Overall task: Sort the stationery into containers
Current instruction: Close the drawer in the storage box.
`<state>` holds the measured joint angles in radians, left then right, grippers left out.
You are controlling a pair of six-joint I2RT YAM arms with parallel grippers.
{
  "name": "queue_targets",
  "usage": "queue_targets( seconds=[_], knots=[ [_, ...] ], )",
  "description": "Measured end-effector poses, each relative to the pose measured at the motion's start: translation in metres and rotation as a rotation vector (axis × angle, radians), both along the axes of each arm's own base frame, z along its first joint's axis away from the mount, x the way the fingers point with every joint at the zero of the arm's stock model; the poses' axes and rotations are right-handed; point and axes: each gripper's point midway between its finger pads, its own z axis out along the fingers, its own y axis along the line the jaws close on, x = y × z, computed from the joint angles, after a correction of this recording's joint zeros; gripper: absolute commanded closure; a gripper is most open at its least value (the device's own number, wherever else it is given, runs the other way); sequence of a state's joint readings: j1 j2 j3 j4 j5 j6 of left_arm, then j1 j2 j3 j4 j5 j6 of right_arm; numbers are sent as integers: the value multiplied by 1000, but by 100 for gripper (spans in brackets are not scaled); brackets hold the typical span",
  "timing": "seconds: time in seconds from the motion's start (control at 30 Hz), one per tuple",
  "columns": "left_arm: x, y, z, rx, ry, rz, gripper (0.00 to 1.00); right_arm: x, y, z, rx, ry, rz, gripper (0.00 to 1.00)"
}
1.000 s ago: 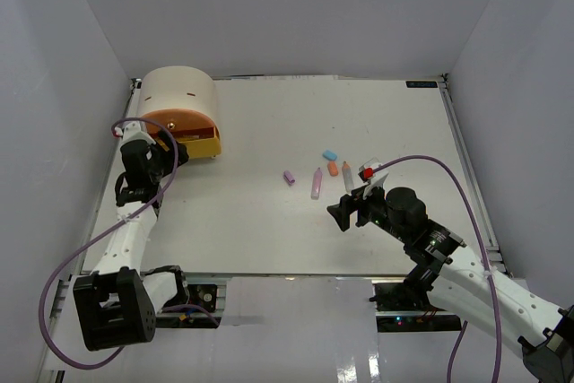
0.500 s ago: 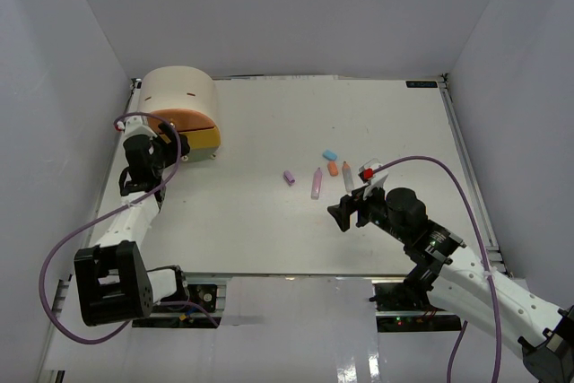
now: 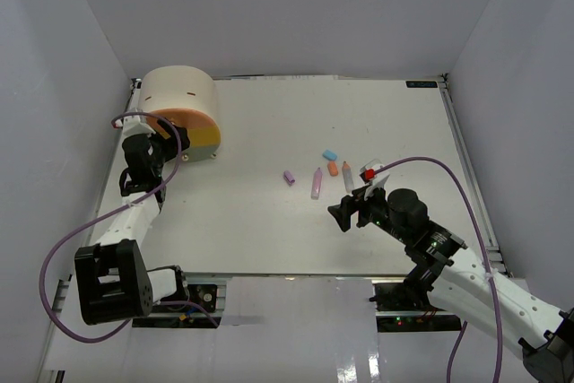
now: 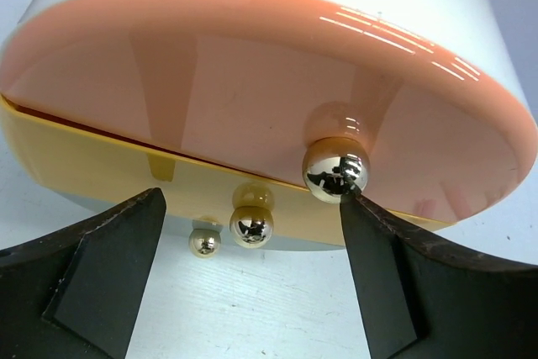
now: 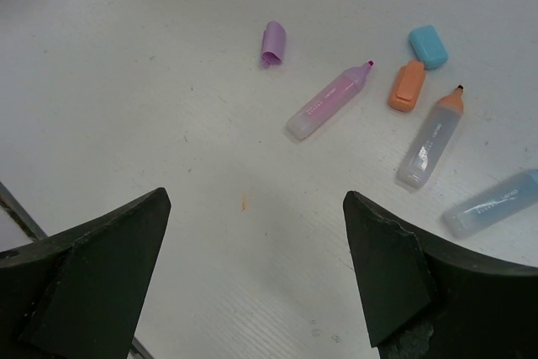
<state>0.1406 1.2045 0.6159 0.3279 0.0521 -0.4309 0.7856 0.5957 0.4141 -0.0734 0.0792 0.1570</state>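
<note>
- Six pieces of stationery [image 3: 317, 183] lie loose near the middle of the tabletop [image 3: 251, 221], somewhat toward its right edge: purple cap [image 5: 273, 44], pink marker [image 5: 329, 98], orange cap [image 5: 408, 86], blue cap [image 5: 428, 46], orange-tipped marker [image 5: 430, 140], pale blue marker [image 5: 492, 203]. Confirm container position.
- Cabinet [image 3: 179, 91] stands at the far left corner. Peach drawer [image 4: 210, 81] is on top and yellow drawer [image 4: 84, 157] beneath, each with a round knob. A third knob shows lower down. One drawer is partly open.
- Claw states?
- Left claw [image 4: 250, 208]: spread wide, empty, facing the drawer fronts, with the peach drawer's knob [image 4: 335, 170] close by one finger. Right claw [image 5: 256, 208]: spread, empty, hovering over bare tabletop just on the near side of the pieces.
- Step in hand?
- Judged to be drawer closing. No piece is seen in a drawer or in a claw, so sorting proper is not yet under way.
- Next move?
- Probably: push the partly open drawer shut with the left claw. The right claw would then lower over a single piece with its fingers across the narrow width. Markers may roll if nudged.
</note>
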Motion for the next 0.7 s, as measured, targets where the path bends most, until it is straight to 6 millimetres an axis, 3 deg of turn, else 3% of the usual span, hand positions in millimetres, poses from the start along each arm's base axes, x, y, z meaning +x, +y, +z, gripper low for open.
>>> queue_targets(
  seconds=[0.23, 0.47, 0.57, 0.7],
  knots=[
    [-7, -2, 5, -22, 2, 3, 3, 0, 0, 2, 6, -5, 0, 10],
    [-43, -11, 25, -146, -37, 27, 4, -1, -1, 5, 16, -15, 0, 10],
    [-56, -12, 3, -233, -6, 44, 5, -1, -1, 5, 15, -15, 0, 10],
    [-75, -12, -55, -377, 103, 79, 9, -2, -1, 5, 18, -17, 1, 10]
  ],
)
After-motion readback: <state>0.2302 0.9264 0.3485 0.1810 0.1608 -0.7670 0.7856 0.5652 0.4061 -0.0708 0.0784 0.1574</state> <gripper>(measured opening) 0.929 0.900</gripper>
